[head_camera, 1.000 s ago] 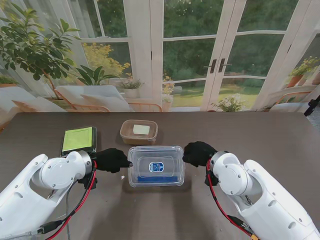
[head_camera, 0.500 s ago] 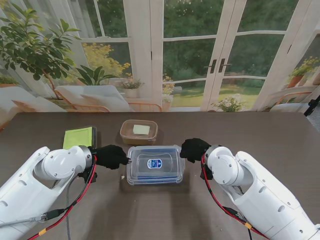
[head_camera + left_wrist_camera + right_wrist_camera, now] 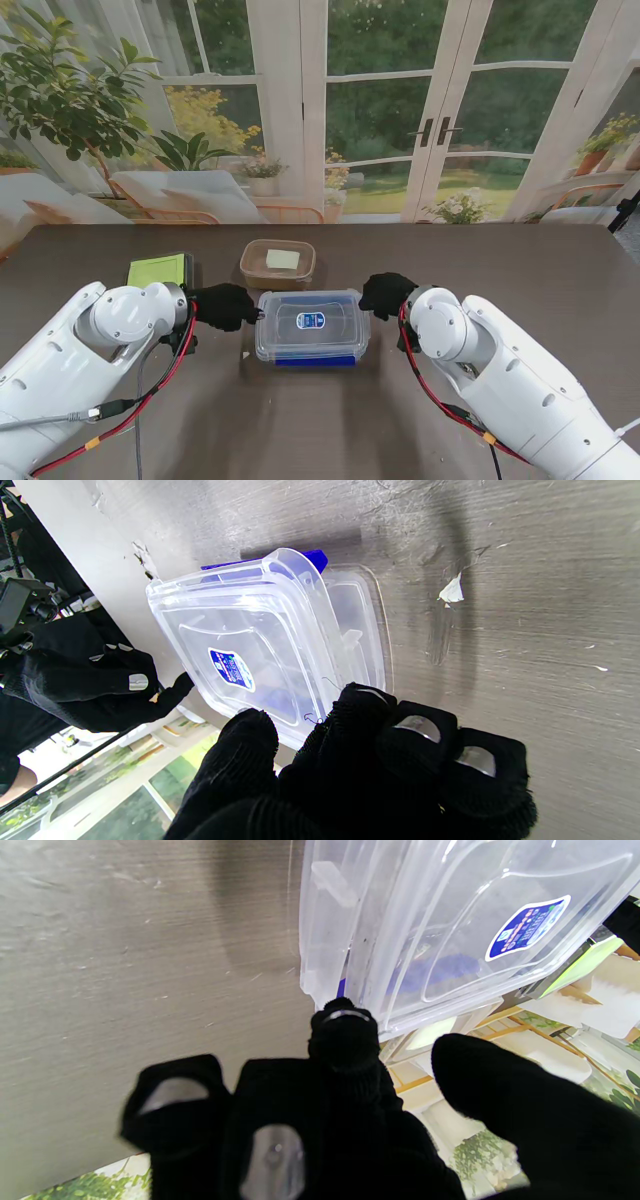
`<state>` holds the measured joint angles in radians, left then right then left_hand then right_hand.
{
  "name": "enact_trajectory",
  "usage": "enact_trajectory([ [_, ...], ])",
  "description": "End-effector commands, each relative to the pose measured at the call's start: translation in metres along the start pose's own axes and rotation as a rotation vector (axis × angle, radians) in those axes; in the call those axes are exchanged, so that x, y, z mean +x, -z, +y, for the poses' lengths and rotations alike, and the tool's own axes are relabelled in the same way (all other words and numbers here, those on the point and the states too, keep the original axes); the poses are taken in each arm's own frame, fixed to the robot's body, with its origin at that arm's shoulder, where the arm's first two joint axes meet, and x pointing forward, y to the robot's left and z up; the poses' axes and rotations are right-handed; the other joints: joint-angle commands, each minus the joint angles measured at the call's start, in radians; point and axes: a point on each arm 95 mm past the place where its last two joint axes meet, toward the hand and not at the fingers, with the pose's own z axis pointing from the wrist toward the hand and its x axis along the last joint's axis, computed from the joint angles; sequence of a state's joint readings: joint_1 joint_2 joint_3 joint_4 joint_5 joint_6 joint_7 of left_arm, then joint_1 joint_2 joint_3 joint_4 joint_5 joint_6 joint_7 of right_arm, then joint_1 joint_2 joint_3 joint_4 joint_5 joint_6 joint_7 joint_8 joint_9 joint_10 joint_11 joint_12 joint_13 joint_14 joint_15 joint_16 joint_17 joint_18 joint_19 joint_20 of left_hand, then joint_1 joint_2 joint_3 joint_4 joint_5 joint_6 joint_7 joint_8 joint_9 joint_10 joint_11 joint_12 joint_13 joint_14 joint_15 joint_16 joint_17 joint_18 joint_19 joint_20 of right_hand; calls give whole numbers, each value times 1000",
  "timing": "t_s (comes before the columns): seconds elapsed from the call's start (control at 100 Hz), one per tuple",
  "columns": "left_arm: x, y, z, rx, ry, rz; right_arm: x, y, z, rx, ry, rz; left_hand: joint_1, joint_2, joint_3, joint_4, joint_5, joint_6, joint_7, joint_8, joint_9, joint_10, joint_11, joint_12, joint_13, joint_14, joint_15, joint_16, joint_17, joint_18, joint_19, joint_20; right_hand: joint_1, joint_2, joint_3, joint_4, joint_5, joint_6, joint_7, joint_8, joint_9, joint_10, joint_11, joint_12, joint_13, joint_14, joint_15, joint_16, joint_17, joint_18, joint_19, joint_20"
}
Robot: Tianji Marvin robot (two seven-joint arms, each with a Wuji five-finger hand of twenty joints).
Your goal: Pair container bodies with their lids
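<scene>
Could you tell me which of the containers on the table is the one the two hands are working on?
The clear container with the blue label, between the left hand and right hand; the brown container sits farther away, untouched.

Both white arms reach inward over the table; the black-gloved left hand (image 3: pixel 224 306) and right hand (image 3: pixel 387 295) face each other, fingers curled, pinching
</scene>
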<state>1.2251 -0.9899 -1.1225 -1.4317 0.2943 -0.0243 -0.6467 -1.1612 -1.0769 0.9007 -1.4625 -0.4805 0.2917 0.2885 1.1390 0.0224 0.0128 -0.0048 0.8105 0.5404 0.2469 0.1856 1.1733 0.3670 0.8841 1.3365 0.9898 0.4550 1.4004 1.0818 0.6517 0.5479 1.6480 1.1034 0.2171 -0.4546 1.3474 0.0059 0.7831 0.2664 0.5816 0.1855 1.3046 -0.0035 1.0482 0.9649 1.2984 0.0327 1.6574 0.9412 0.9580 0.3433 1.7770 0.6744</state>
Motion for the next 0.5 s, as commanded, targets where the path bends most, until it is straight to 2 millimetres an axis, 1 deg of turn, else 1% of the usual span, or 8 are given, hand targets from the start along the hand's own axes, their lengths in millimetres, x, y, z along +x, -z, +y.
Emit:
enact_trajectory([
  [0.0,7,-3,0,-17,3,21,7,-2,-4,19,-6,15,48,25,-10,3,5,9,-32,-20,-7,16,12,1,6,40,19,24,-15,-36,-8,6,5,28,13,-20,-19,-216,-34,-18,31,52,-3,-10,14,-16,30,-6,178,36,28,-17],
  [0.26,2,-7,-2,-20,8,10,6,-8,-4,18,-2,10,48,25,-11,3,9,5,-28,-18,-8,14,13,2,6,37,20,24,-15,-36,-9,7,4,29,13,-20,-19,-215,-32,-17,31,51,-3,-11,14,-18,30,-6,178,36,28,-17],
  [0.49,2,-9,-3,-19,12,8,4,-9,-5,16,5,7,47,25,-12,3,14,2,-23,-16,-8,15,15,2,7,37,21,24,-15,-36,-9,7,3,28,13,-21,-20,-215,-30,-16,29,51,-3,-12,14,-17,30,-6,178,36,28,-17],
])
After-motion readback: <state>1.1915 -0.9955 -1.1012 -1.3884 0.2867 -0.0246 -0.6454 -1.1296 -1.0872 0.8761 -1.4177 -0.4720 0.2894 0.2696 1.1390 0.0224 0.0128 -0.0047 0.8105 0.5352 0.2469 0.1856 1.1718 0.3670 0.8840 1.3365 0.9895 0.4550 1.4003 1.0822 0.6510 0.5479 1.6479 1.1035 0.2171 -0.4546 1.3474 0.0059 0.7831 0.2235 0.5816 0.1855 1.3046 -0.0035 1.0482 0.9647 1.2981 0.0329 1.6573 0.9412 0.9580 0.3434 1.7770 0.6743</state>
